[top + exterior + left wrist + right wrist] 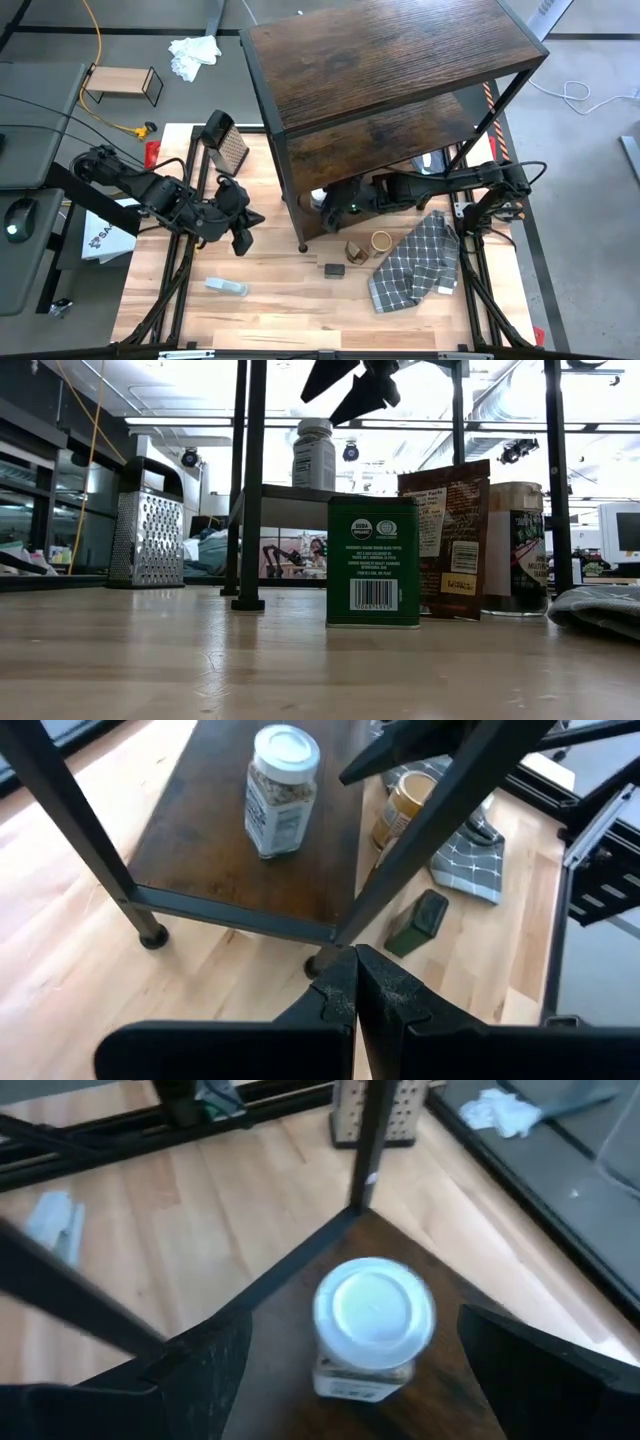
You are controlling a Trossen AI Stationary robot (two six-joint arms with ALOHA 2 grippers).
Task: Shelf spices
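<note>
You see the white-capped jar [282,788] standing upright on the bottom board of the dark wood shelf [380,60]; the green tin [373,561], brown packet [446,540] and tan-lidded jar [404,808] wait on the counter beside the shelf.

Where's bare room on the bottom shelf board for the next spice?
The bottom board is bare all around the white-capped jar, which stands alone there. The open right hand nears that jar. Crowded: the tabletop by the checked cloth.
</note>
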